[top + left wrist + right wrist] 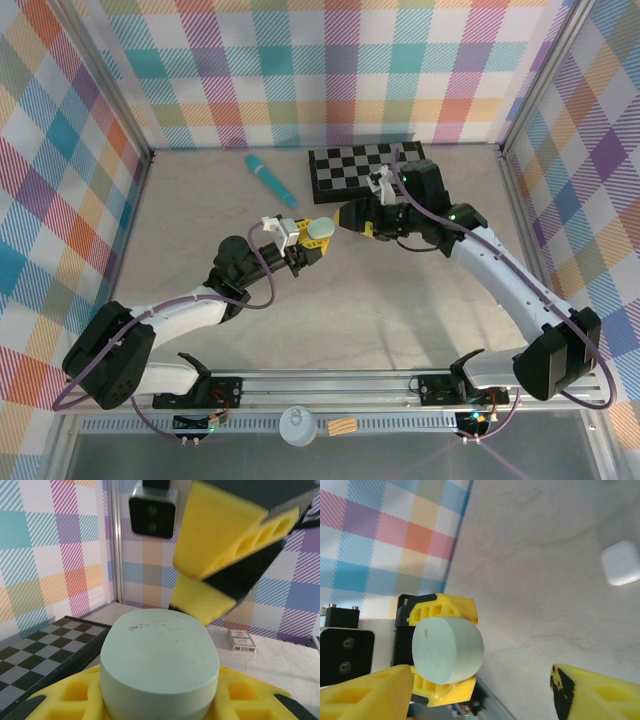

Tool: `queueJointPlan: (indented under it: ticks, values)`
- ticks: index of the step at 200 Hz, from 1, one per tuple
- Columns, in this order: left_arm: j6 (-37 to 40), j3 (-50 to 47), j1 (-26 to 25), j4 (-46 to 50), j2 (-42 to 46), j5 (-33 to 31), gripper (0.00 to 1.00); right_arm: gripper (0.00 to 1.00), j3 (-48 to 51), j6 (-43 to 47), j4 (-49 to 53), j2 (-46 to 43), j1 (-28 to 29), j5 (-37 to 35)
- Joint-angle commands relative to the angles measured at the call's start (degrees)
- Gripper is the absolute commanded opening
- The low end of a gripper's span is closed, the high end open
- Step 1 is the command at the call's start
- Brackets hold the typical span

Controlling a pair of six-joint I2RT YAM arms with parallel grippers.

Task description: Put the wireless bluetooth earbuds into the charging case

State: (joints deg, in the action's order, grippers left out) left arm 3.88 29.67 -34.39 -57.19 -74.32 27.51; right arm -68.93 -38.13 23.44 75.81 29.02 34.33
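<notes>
Handover stage: pale mint-green, pebble-shaped plastic charging case (320,229) held closed in the air above the table (400,300).

The left hand (307,243) grips the charging case by its base between yellow fingers (440,614). It presents the flat oval face, smooth with a few dark specks and no seam I can make out, to the right hand (352,215), which is spread wide and empty just beside it. As I judge it, the lid is not yet up. The next move calls for the right hand to close on the free upper half and take the case while the left opens and lets go, before any earbuds can be seated. A white rounded-square plastic case (620,566) lies on the table, well apart.
</notes>
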Motion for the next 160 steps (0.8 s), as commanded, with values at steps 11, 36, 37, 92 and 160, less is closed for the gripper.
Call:
queueJointPlan:
  ticks: [11,36,37,92,160]
  values:
    - [-0.6,0.9,0.5,-3.3,1.4,1.7,0.32,0.78,7.2,-17.2,-21.3,-0.7,-0.2,10.7]
    - [-0.6,1.1,0.5,-3.7,0.9,1.9,0.32,0.78,12.0,-27.2,-35.3,1.4,-0.1,13.6]
    - [-0.7,1.1,0.5,-3.7,0.8,1.9,0.32,0.78,12.1,-27.5,-35.5,1.5,-0.1,13.7]
    - [-0.9,1.4,0.5,-3.6,0.9,2.3,0.32,0.61,12.7,-29.4,-38.5,3.0,0.3,14.1]
    - [-0.9,1.5,0.5,-3.9,-0.5,2.2,0.32,0.31,13.0,-31.6,-41.0,4.6,0.5,14.7]
